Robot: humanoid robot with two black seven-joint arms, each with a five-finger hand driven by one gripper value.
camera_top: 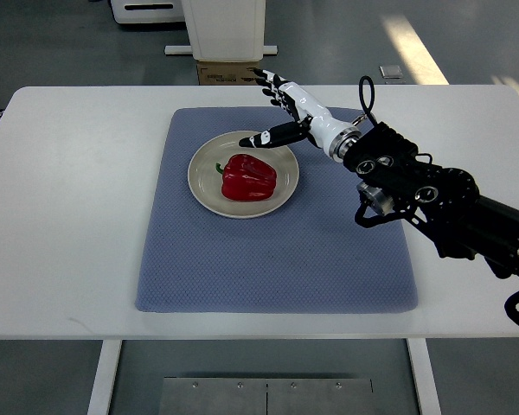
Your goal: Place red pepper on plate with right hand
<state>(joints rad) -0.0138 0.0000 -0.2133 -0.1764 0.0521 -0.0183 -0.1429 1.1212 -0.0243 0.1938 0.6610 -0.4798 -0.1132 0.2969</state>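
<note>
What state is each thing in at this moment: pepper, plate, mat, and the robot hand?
red pepper: lying on the plate, not held.
plate: flat on the mat, holding the pepper.
blue mat: spread flat on the white table.
right robot hand: open, fingers spread, above the plate's far edge, holding nothing.

The white table (78, 216) is carrying one blue mat (277, 259). The mat is lying centrally, nearing the front edge.
</note>
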